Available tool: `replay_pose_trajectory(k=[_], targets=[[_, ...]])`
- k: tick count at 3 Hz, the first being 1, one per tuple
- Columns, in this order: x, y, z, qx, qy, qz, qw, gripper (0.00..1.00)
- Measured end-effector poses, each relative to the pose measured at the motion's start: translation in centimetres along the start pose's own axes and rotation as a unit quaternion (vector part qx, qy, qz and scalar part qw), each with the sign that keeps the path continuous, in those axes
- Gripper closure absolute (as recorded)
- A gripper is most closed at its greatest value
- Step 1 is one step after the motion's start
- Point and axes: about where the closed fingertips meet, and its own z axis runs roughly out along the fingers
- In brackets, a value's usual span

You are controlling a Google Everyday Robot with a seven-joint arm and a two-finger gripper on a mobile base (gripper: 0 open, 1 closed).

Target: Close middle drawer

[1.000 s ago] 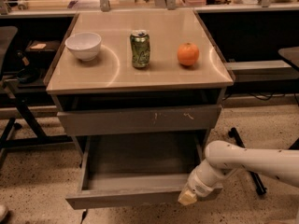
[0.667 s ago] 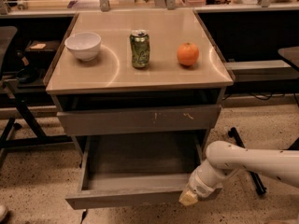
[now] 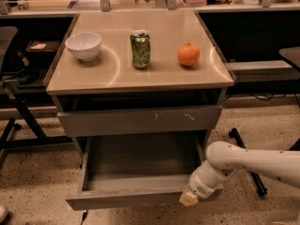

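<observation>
The middle drawer (image 3: pixel 125 200) is pulled far out of the cabinet. Its plain grey front faces me and its grey tray interior (image 3: pixel 140 162) shows with nothing in it. My gripper (image 3: pixel 189 198) is low at the right end of the drawer front and seems to touch it, at the end of my white arm (image 3: pixel 253 162), which comes in from the right. Above it, the taller grey drawer front with pale scratch marks (image 3: pixel 138 120) stands slightly out.
On the beige cabinet top (image 3: pixel 108 76) stand a white bowl (image 3: pixel 83 46), a green can (image 3: pixel 140 49) and an orange (image 3: pixel 188 54). A dark chair frame (image 3: pixel 14 107) is at the left. A black chair base (image 3: pixel 251 175) is behind my arm on the speckled floor.
</observation>
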Motion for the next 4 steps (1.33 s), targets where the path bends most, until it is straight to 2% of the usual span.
replay_pose_trajectory(k=[1, 2, 3, 4], targets=[[0.0, 0.0, 0.0, 0.0, 0.0, 0.0, 1.0, 0.12], [0.0, 0.0, 0.01, 0.0, 0.0, 0.0, 1.0, 0.0], [0.0, 0.01, 0.01, 0.0, 0.0, 0.0, 1.0, 0.0], [0.0, 0.01, 0.01, 0.0, 0.0, 0.0, 1.0, 0.18]])
